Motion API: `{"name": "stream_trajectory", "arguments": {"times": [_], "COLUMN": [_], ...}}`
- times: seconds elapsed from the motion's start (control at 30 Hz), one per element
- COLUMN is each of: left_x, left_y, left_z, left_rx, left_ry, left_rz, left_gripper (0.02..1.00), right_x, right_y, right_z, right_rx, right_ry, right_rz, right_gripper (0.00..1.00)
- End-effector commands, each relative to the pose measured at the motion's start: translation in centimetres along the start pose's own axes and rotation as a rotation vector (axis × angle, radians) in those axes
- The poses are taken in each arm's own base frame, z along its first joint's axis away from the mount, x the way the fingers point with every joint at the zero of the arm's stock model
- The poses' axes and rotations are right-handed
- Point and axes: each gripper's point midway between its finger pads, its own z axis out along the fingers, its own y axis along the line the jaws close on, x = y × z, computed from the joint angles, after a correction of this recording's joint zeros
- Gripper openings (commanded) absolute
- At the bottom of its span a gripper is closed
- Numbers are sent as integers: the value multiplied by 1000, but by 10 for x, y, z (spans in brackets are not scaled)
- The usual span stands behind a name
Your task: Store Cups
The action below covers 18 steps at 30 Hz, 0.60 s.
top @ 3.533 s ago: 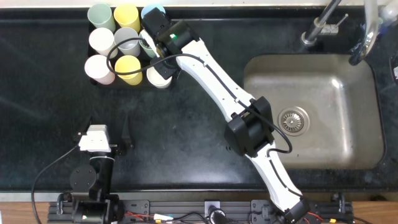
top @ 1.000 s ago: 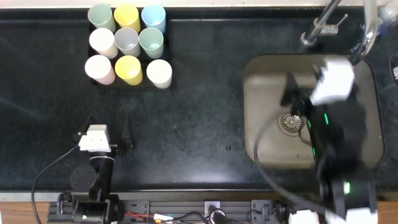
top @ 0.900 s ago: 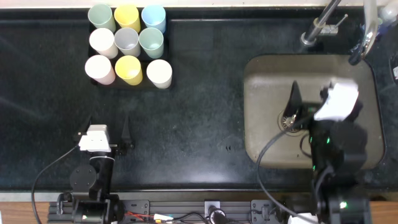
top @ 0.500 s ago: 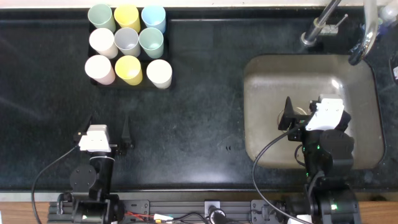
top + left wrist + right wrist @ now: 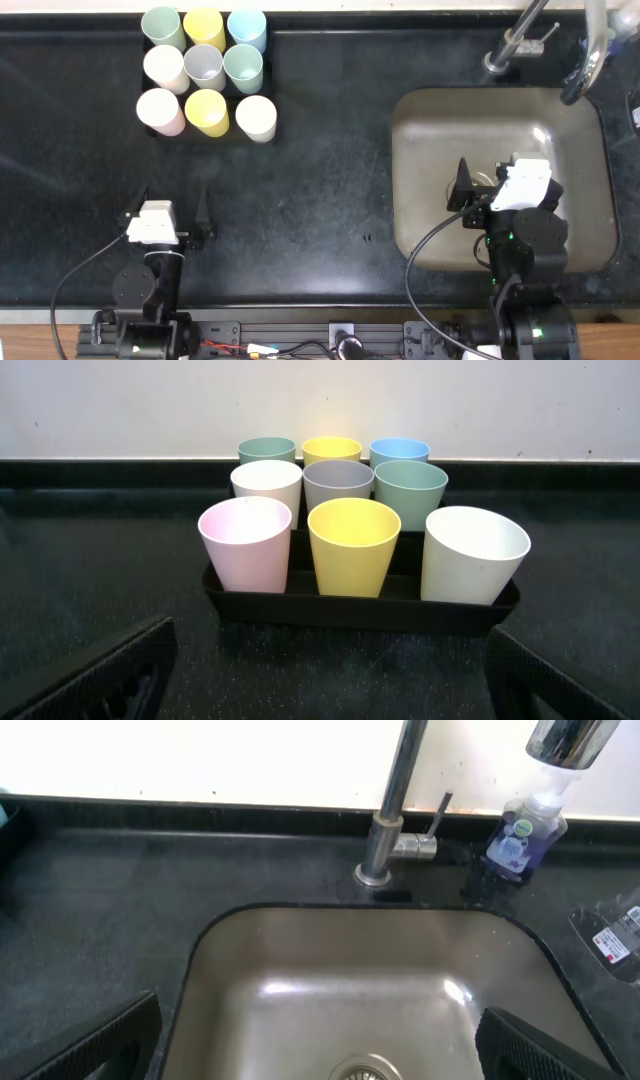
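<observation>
Through the left wrist camera I am looking at a shallow black plastic tray (image 5: pixel 360 610) sitting on the dark, speckled stone surface (image 5: pixel 100 560). It is holding nine smooth, tapered cups, all standing mouth up in three rows of three. In the tray's row nearest the camera, the pink cup (image 5: pixel 246 545), the front yellow cup (image 5: pixel 354 547) and the front white cup (image 5: pixel 473 557) are standing side by side, with the white one leaning slightly outward at the tray's corner. In the tray's middle row, the middle white cup (image 5: pixel 266 488), the grey cup (image 5: pixel 338 485) and the middle green cup (image 5: pixel 410 490) are sitting. In its far row are the back green cup (image 5: pixel 266 451), the back yellow cup (image 5: pixel 331 450) and the blue cup (image 5: pixel 399 451). The left end effector (image 5: pixel 330 645) is hovering short of the tray's front wall, its fingers spread wide and gripping nothing.

Through the right wrist camera I am viewing a brushed-steel sink (image 5: pixel 300 970) with rounded corners and a round drain (image 5: pixel 372 1068) in its floor. A chrome faucet (image 5: pixel 400 790) and a translucent soap bottle (image 5: pixel 520 835) of bluish-purple liquid are standing at its rim. The right end effector (image 5: pixel 318 1020) is hanging over the basin, fingers spread wide and carrying nothing.

From above, I am seeing the left end effector sitting apart from the tray, on the arm-base side. The sink is lying well to the tray's right, and the right end effector is sitting over it, far from the tray.
</observation>
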Motion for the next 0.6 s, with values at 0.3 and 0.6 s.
{"name": "stream_trajectory", "arguments": {"times": [0.3,0.6], "left_x": [0,0], "left_y": [0,0], "left_z": [0,0], "left_rx": [4,4], "left_ry": [-6,-6], "left_rz": [18,18], "left_gripper": [1000,998], "right_x": [-1,9], "right_y": [5,-1], "right_z": [-5,-27], "right_rx": [-35,-24], "right_ry": [-30,-121], "right_rz": [3,17], "right_gripper": [996,996]}}
